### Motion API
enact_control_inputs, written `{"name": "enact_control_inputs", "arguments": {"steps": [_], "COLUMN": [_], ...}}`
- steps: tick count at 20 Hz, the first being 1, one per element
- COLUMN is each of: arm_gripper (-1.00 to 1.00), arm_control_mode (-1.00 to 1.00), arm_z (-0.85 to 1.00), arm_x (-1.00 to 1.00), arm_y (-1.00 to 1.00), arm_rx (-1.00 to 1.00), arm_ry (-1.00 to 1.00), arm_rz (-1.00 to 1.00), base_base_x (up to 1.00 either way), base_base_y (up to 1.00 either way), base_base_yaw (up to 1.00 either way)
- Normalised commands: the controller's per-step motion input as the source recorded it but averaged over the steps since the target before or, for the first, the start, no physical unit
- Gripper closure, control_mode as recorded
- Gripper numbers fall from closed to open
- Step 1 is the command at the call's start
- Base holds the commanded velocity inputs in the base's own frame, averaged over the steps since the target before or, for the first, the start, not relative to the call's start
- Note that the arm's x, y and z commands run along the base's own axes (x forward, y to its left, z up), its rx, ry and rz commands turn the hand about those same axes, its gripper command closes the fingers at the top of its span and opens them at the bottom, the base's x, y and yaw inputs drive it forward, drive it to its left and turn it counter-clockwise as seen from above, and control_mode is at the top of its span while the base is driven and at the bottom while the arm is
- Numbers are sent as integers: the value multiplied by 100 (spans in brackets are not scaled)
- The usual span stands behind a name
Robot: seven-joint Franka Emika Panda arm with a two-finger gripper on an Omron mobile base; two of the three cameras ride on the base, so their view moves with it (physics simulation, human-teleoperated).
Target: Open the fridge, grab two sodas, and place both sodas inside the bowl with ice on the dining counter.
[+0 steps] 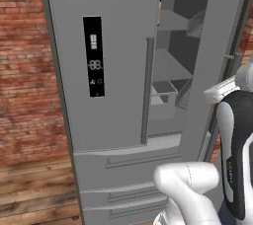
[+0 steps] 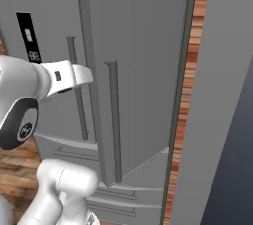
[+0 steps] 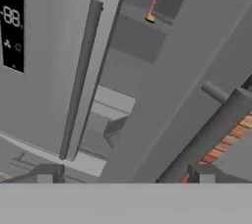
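**Fridge right door swung partway open; claw released beside its handle**

We find the fridge (image 1: 113,71) with its left door shut and its right door (image 1: 217,46) swung outward, leaving a tall gap between the two door edges. Through that gap we see grey shelves (image 1: 170,66) and a door bin, all smooth, flat-sided and matt. The gap is narrow in the left base view; the open door's inner edge stands close to the arm's upper link.

In the hand view, a slim soda bottle (image 3: 154,3) with a pink-orange body and dark neck stands on an upper shelf, close to the shut door's edge. We cannot make out a second soda.

The left door carries a glossy black display panel (image 1: 94,55) and a straight vertical bar handle (image 1: 146,91). The right door's bar handle (image 3: 211,142) crosses the hand view diagonally, round in section, just beside one fingertip. The claw (image 3: 123,176) is released, its fingertips (image 3: 47,174) spread wide with nothing between them; it faces the gap between the doors.

Below the doors, drawers (image 1: 123,169) with protruding horizontal bar handles run the fridge's full width. Rough red brick wall (image 1: 24,61) flanks the fridge on the left, and a brick strip shows past the open door in the right base view. Wooden plank floor (image 1: 34,189) lies at lower left.
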Motion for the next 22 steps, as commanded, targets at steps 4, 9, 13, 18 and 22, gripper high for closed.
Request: {"name": "enact_control_inputs", "arguments": {"steps": [4, 9, 13, 18, 22], "arm_gripper": [-100, -100, -100, -100, -100], "arm_control_mode": [-100, -100, -100, -100, -100], "arm_z": [10, -1, -8, -14, -29], "arm_x": [51, 73, 86, 84, 66], "arm_y": [69, 51, 14, 0, 0], "arm_rx": [-28, -23, -16, -15, -12], "arm_ry": [7, 8, 4, 0, 0], "arm_rz": [0, 0, 0, 0, 0], "base_base_x": [0, 0, 0, 0, 0], "base_base_y": [0, 0, 0, 0, 0], "base_base_yaw": [0, 0, 0, 0, 0]}}
